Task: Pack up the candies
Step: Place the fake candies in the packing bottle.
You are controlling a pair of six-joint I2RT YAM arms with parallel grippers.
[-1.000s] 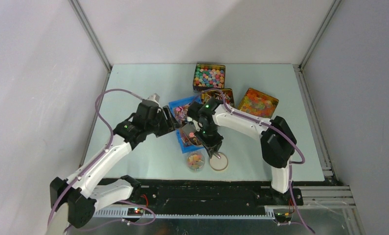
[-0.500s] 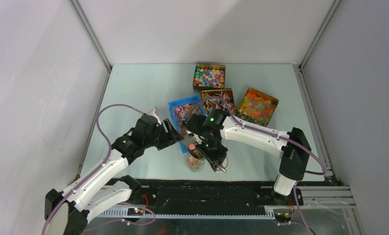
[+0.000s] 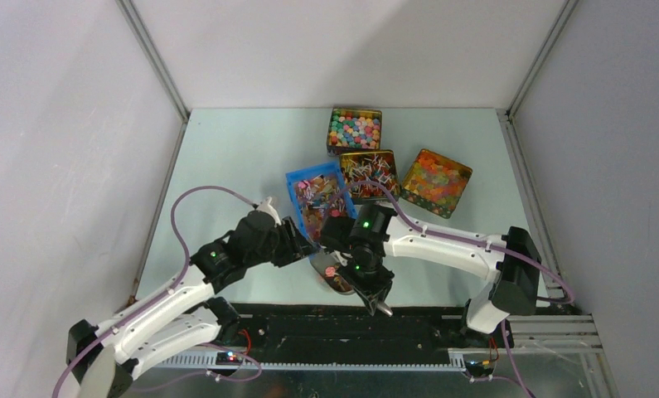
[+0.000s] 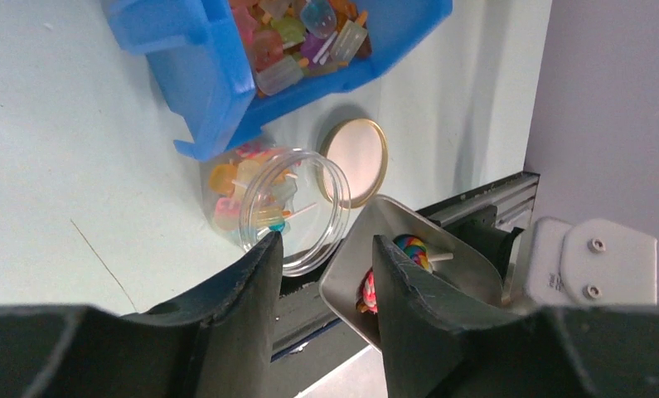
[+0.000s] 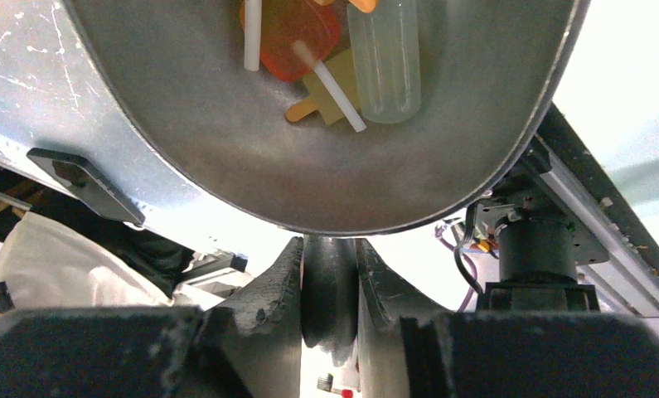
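My right gripper (image 3: 374, 290) is shut on the handle of a metal scoop (image 3: 330, 270), held near the table's front edge. In the right wrist view (image 5: 330, 282) the scoop bowl (image 5: 226, 166) holds a few candies (image 5: 293, 37) on sticks. A clear jar (image 4: 276, 207) with several candies in it stands beside its round beige lid (image 4: 355, 149); the top view hides both under the right arm. My left gripper (image 4: 322, 282) is open and empty, its left fingertip next to the jar, the scoop (image 4: 409, 265) by its right finger. The blue bin (image 3: 297, 184) holds more candies (image 4: 293, 41).
Three tins stand at the back: round pastel balls (image 3: 355, 128), stick-like wrapped sweets (image 3: 369, 174), orange-yellow jelly pieces (image 3: 436, 180). The black rail (image 3: 309, 332) runs along the near edge just under the scoop. Purple cables loop off both arms.
Both arms have moved toward the near edge. The right arm carried the scoop from the blue bin to above the jar, now covering jar and lid in the top view.
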